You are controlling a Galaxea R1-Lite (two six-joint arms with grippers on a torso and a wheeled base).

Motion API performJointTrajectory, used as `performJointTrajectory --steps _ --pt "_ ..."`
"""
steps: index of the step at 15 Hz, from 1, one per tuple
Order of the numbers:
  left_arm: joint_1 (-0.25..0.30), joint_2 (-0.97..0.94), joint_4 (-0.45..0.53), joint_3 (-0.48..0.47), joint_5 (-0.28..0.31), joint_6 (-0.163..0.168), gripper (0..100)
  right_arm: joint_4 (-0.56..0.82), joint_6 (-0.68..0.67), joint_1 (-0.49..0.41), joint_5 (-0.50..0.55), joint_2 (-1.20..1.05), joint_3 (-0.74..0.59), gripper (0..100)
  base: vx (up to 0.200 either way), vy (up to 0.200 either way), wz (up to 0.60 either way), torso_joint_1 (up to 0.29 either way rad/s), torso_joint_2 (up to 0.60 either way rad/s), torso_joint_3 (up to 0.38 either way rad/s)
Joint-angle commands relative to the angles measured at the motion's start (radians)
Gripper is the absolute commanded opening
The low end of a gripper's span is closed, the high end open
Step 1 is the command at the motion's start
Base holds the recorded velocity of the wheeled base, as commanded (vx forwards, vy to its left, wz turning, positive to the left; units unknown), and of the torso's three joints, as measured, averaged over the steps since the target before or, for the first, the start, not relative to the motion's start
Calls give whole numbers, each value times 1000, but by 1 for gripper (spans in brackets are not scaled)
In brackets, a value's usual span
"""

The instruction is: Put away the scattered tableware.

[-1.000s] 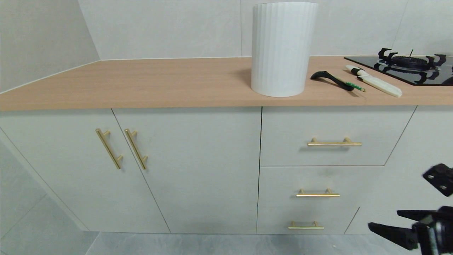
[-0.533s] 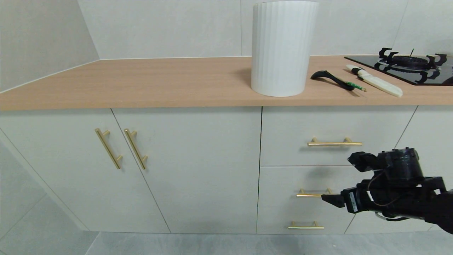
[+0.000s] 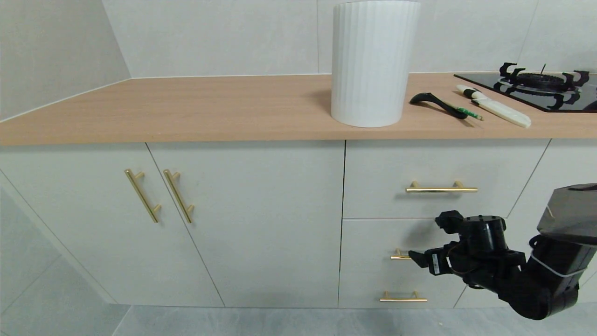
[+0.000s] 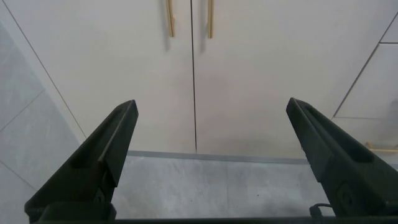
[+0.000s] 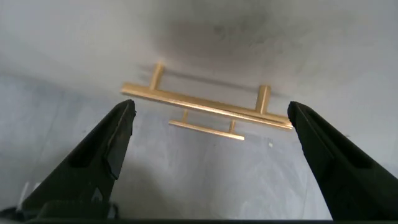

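In the head view, a white ribbed holder [image 3: 371,65] is standing on the wooden worktop [image 3: 186,107]. Just beside it, toward the stove [image 3: 536,86], the scattered tableware is lying flat: a black utensil [image 3: 436,103], a thin green-striped stick [image 3: 470,114] touching its end, and a white knife [image 3: 495,107] a little farther on. Below the worktop, the right tool [image 3: 429,238] is hovering in front of the drawers with its fingers spread, close to the middle drawer handle [image 3: 400,255], between the top drawer handle [image 3: 440,189] and the bottom drawer handle [image 3: 403,297].

In the left wrist view, the left tool [image 4: 211,104] is hanging low with its fingers spread wide and holding nothing, facing the two cabinet door handles [image 4: 169,18] and the grey floor [image 4: 205,186].

In the right wrist view, the right tool [image 5: 210,109] is gaping wide, and the middle drawer handle [image 5: 205,104] is sitting between its fingers without touching them, with the bottom drawer handle [image 5: 205,129] showing beyond.
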State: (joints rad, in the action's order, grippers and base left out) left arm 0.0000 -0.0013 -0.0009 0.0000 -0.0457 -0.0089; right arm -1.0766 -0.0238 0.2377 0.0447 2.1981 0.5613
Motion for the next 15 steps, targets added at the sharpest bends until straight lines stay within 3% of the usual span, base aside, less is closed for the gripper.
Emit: performJointTrajectory --steps 1,6,7,15 --pt "0 1 -1 0 0 0 100 -60 1 0 50 103 12 100 0 0 0 0 0 0" --pt "0 1 -1 0 0 0 100 -95 -39 0 136 154 65 100 0 0 0 0 0 0" --pt "0 1 -1 0 -2 0 100 -95 -62 0 207 173 101 100 0 0 0 0 0 0" --pt "0 1 -1 0 0 0 100 -89 -59 3 219 200 88 100 0 0 0 0 0 0"
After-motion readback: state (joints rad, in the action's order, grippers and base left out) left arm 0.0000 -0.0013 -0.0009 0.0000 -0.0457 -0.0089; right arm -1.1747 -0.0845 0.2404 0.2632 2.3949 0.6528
